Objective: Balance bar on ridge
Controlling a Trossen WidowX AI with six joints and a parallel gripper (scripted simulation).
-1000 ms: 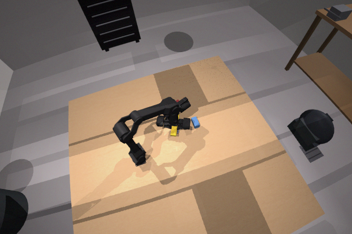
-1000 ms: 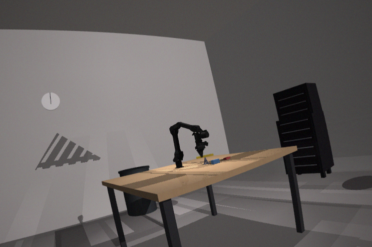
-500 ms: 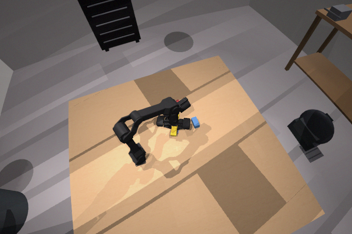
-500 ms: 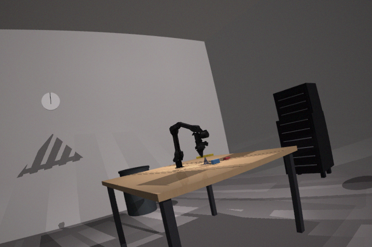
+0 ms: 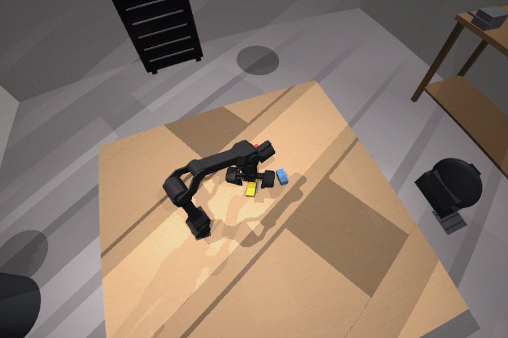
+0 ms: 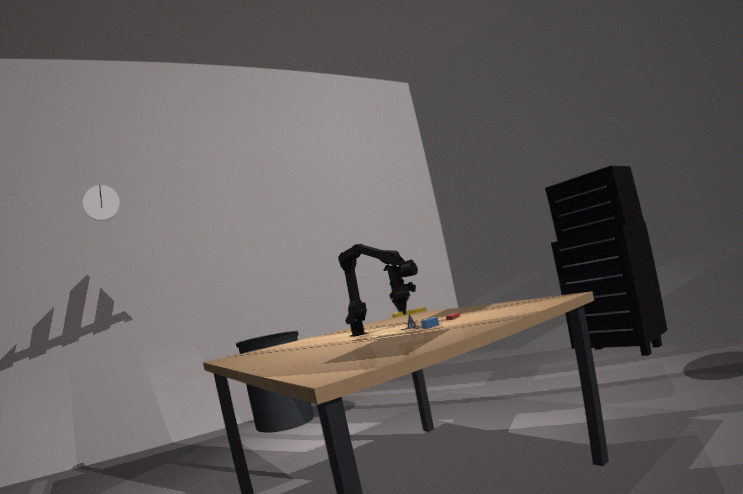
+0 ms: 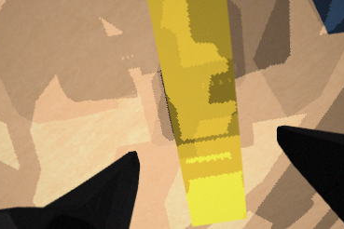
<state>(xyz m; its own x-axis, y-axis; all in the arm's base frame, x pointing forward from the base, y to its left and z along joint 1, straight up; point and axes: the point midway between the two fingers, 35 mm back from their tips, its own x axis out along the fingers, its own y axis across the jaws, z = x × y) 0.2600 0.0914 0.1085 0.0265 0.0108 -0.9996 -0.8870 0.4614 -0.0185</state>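
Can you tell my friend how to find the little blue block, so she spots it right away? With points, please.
Look at the big wooden table (image 5: 333,278) (image 6: 383,349) with the black robot arm (image 5: 218,158) (image 6: 351,285) standing on it. Near the arm's gripper (image 5: 249,182) (image 6: 404,312) is the blue block (image 5: 282,176) (image 6: 429,322). It's light blue and chunky, while the yellow bar (image 5: 250,189) (image 6: 417,311) (image 7: 208,112) is much longer and the other small block (image 6: 453,316) is red.
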